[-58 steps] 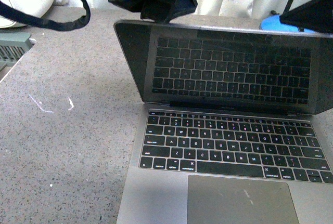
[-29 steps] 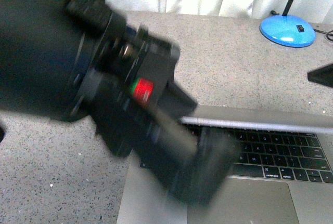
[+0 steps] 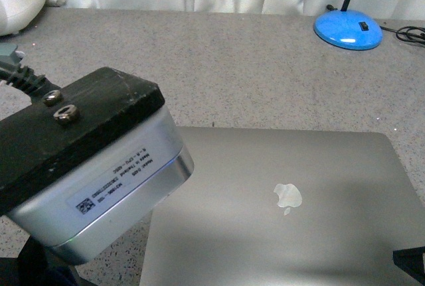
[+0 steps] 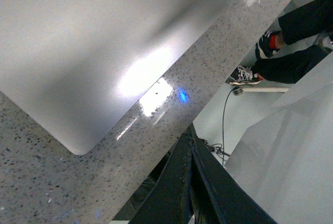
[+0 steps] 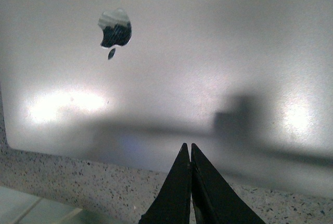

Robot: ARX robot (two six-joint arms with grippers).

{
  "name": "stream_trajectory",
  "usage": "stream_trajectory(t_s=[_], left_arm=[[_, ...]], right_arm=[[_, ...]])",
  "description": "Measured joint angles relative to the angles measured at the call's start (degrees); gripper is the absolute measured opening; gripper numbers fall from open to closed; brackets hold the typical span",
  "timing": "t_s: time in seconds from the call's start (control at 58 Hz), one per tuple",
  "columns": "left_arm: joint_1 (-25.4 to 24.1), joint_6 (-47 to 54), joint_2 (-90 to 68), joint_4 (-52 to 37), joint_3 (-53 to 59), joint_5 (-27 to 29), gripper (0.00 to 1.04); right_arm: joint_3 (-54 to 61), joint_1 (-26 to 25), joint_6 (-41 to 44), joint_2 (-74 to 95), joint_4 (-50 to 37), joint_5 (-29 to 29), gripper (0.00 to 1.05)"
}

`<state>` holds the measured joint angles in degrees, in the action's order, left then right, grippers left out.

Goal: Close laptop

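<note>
Laptop (image 3: 265, 233) now shut vs prev.

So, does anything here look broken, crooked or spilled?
Nothing stands out. The laptop lies shut and flat on the table, with no dents or spills showing. The blue lamp base sits behind it.

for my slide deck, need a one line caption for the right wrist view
Closed laptop, apple logo up, flat on the speckled counter, with the shut right hand at its edge.
</note>
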<state>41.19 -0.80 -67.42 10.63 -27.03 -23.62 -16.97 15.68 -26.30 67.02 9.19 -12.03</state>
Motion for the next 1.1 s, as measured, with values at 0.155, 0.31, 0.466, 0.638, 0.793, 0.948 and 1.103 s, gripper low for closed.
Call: stream_trajectory(t_s=[0.155,0.31,0.466,0.638,0.793,0.948,1.103], left_arm=[[-2.4,-1.2,-3.7,-6.6,-0.8,6.6,0.04],[-13.7,-3.6,-7.6,-18.3,-7.1,19.8,0.04],[-21.7,-5.9,-4.6,-24.2,-7.3,24.9,0.04],[-25.3,-9.5,3.7,-26.1,-0.3,28.0,0.04],[-26.0,-14.1,13.1,-23.6,7.5,30.6,0.04],[-24.6,-6.6,29.8,-39.7,21.7,39.6,0.04],[-28.5,-0.7,45.3,-32.7,26.0,35.7,0.04]], right_arm=[[-1.9,-2.5,2.3,-1.0,-3.0,4.5,0.01],[-6.1,-9.2,14.8,-2.4,-16.2,13.4,0.01],[-5.4,-11.6,20.5,-6.2,-22.6,18.5,0.01],[0.2,-8.8,21.8,-12.9,-25.6,25.4,0.01],[6.0,-4.7,21.0,-19.3,-26.7,31.6,0.01],[16.7,-2.8,25.3,-34.9,-38.0,25.5,0.01],[16.7,-5.0,26.1,-48.1,-28.6,21.9,0.01]])
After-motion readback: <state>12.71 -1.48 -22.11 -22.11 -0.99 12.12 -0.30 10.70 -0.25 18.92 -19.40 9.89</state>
